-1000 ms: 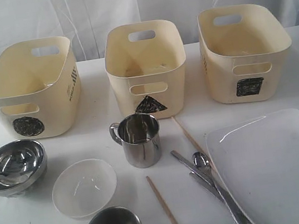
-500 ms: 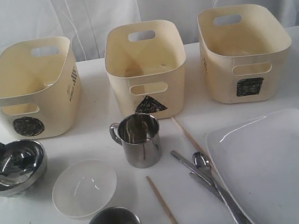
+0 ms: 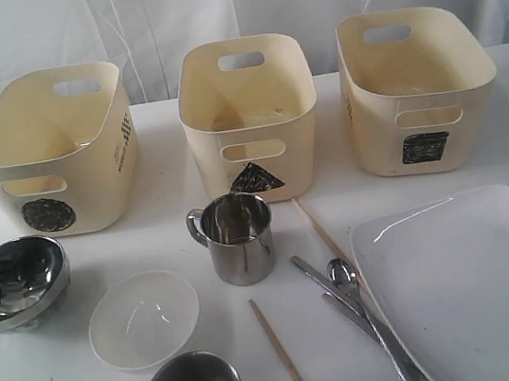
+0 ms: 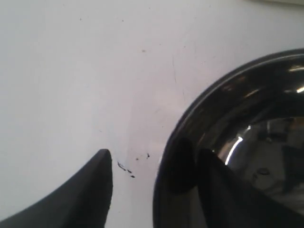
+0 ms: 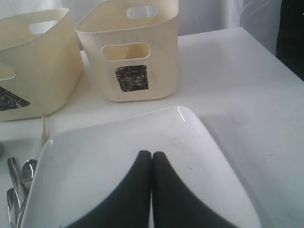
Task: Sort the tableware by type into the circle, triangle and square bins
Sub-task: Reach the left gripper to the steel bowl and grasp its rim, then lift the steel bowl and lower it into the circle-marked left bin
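Step in hand (judged): first pick, the steel bowl (image 3: 19, 278), with the left arm.
Bowl location: on the table (image 3: 177, 250) at the far left of the exterior view, in front of the circle bin (image 3: 92, 191), with the small white bowl (image 3: 144, 317) just beside it.
Left gripper (image 4: 154, 159): jaws wide, nothing clamped. One finger (image 4: 95, 194) is outside the bowl over bare table. The other is inside the bowl against its wall.
Key relation: the bowl's rim runs between the two fingers. The wrist view shows table between the outer finger and the rim, so no pinch is made yet.
Closing line: across the rim, roughly at right angles to the wall at that spot. A round bowl has no long axis to line up with.
Nearer arm: left, already at the bowl.
Right gripper (image 5: 152, 156): fingers pressed together and empty, above the white plate (image 5: 95, 156), well apart from the bowl.
Way to bins: all three stand behind the tableware. The circle bin is nearest the bowl. The triangle bin (image 3: 298, 160) and square bin (image 3: 378, 148) lie farther right.
Risk (judged): slick steel and a thin rim, so the bowl may pivot or slip in the pinch.
Progress: every bin looks empty, so sorting is at its start.
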Robot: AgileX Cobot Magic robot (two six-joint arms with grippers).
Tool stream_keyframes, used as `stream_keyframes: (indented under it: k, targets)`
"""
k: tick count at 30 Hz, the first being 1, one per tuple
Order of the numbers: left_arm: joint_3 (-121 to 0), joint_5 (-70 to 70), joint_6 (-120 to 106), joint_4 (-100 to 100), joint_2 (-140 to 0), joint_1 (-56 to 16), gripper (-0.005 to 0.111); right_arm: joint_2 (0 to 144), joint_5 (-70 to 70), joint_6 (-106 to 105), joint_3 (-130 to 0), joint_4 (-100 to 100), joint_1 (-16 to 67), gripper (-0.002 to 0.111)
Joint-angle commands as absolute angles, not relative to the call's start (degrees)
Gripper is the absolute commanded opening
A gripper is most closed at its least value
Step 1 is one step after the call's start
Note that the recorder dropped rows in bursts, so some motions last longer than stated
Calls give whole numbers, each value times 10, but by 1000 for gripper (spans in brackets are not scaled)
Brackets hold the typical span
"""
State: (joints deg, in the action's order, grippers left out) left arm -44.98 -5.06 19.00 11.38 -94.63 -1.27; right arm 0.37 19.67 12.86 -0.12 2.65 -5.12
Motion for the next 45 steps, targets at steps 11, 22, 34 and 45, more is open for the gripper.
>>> stream_keyframes:
  k: [11, 22, 34, 45]
  targets:
    - [-451, -133, 195, 106, -944, -13, 0, 0, 193, 132, 0, 28, -52, 0]
    - [-476, -160, 195, 107, -788, -13, 0, 0, 193, 132, 0, 28, -52, 0]
    - [-526, -15, 176, 107, -645, -13, 0, 0, 193, 132, 0, 28, -52, 0]
    - [-542, 491, 171, 108, -832, -13, 0, 0, 193, 132, 0, 28, -52, 0]
